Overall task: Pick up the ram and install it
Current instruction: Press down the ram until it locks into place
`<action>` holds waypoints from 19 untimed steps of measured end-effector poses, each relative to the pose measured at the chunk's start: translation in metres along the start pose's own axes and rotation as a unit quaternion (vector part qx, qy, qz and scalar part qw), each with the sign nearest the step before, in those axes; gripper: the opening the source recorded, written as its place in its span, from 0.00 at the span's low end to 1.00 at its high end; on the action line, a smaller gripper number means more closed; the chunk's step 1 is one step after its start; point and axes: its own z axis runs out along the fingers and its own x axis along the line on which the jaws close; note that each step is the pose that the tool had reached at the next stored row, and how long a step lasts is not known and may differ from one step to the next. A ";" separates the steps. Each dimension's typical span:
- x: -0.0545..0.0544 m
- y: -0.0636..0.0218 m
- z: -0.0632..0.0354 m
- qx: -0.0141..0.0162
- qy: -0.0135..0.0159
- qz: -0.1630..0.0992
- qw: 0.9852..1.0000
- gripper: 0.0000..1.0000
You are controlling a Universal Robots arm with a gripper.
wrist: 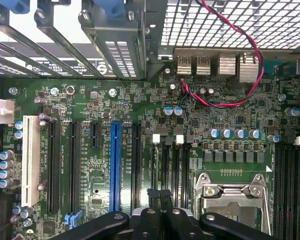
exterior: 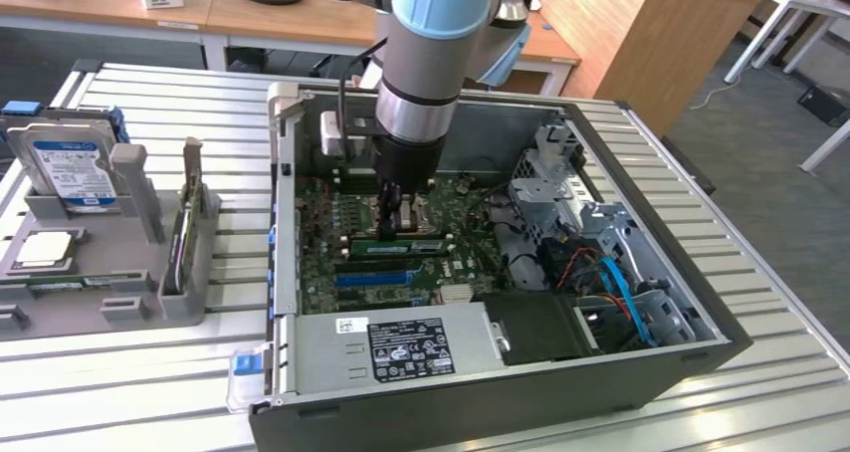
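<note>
Here the gripper (exterior: 389,223) stands inside the case (exterior: 691,362), fingers (wrist: 160,200) together above the seated ram (exterior: 398,245), partly hidden.

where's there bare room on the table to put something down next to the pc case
The slatted table is bare in front of the grey fixture, on the exterior view's left of the case. A strip along its right edge is bare too. Inside the case it is crowded, with the gripper at the ram.

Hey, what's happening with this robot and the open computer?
A robot arm is reaching down into an open computer case on a slatted table. Its end effector sits just above the motherboard, right at a ram stick lying in the memory slots. A hard drive stands in a grey holder beside the case.
</note>
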 end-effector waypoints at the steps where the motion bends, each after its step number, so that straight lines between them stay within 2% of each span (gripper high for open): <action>1: 0.000 0.0000 0.0003 0.000 0.000 0.000 1.000 0.11; 19: 0.000 0.0004 0.0048 0.001 0.000 0.000 1.000 0.11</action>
